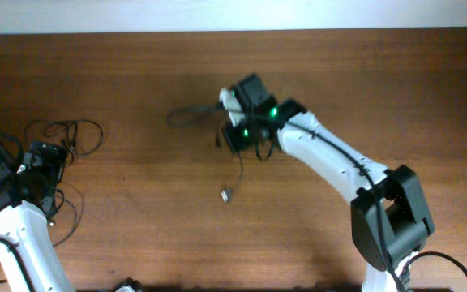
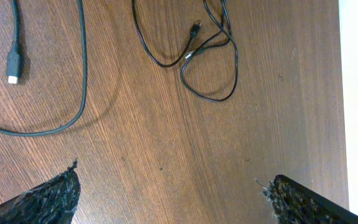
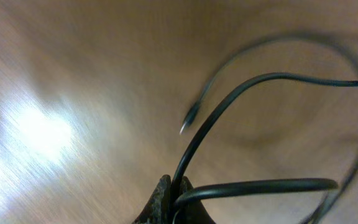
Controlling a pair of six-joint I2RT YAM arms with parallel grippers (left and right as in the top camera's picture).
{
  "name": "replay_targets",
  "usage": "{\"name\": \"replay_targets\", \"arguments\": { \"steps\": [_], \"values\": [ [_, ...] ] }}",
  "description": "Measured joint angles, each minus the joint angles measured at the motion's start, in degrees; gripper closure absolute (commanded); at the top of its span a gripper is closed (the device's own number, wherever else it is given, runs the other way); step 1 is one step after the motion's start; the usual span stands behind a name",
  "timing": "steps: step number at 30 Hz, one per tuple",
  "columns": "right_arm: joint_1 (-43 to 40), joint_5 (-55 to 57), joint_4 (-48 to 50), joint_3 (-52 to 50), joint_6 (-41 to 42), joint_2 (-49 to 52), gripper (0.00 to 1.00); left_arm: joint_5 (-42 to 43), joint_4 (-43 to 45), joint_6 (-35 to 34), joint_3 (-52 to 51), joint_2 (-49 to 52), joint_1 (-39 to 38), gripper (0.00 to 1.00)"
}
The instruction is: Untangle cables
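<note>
At the 9 o'clock side of the wooden counter (image 1: 136,211) the left hand (image 2: 173,186) hangs with its jaws spread wide, holding nothing; only bare wood lies between its dark fingertips (image 2: 55,196). Just past it, toward 10 o'clock, a loose bunch of cables (image 1: 70,134) lies in thin black loops. In the left wrist view, a white-tipped plug (image 2: 14,62) lies along the 12-to-6 line, tip toward 6, and a narrow loop (image 2: 211,71) is also drawn out along that line. Near the middle of the counter a separate cable (image 1: 189,116) throws a flat loop toward 9 o'clock; one strand of it runs toward 6 and ends in a silvery plug (image 1: 227,193). The right hand (image 3: 169,202) is pinched tight on this cable. Its wrist view is blurred, but two black strands rise from the closed jaws, and a small plug tip (image 3: 189,119) points toward 7 o'clock.
</note>
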Motion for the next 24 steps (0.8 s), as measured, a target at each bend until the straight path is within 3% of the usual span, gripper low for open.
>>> {"name": "replay_targets", "arguments": {
  "steps": [2,5,6,7,10,15,18,22,24],
  "values": [
    [-0.04,-2.67,-0.61,9.64,-0.79,0.39,0.96,0.0,0.07,0.0,0.0,0.0,0.0,0.02],
    [2.23,-8.98,-2.43,13.27,0.09,1.27,0.95,0.0,0.07,0.0,-0.02,0.0,0.0,0.01],
    [3.54,-9.42,-4.24,13.27,0.15,2.12,0.62,0.0,0.04,0.0,0.0,0.0,0.0,0.01],
    [4.94,-8.37,-6.56,13.25,0.26,3.13,0.0,0.33,-0.15,0.0,0.0,0.0,0.0,0.01],
    [6.29,-5.31,-9.51,13.16,0.57,4.11,0.02,4.24,-0.13,0.0,0.0,0.0,0.0,0.01],
    [-1.05,-2.08,-20.76,15.67,0.35,3.72,0.01,15.21,-0.17,0.04,-0.02,0.0,-1.97,0.01],
    [-8.48,2.71,-31.15,21.49,0.33,-1.68,0.01,19.58,-0.11,0.07,0.0,0.0,-13.27,0.01],
    [-18.64,4.42,-40.96,23.41,0.31,-10.67,0.02,10.58,-0.33,-0.74,0.0,0.02,-33.31,0.01],
    [-22.47,4.92,-43.36,23.52,0.28,-12.55,0.01,4.72,-0.5,-5.55,-0.02,1.03,-41.79,0.01]
  ]
}}
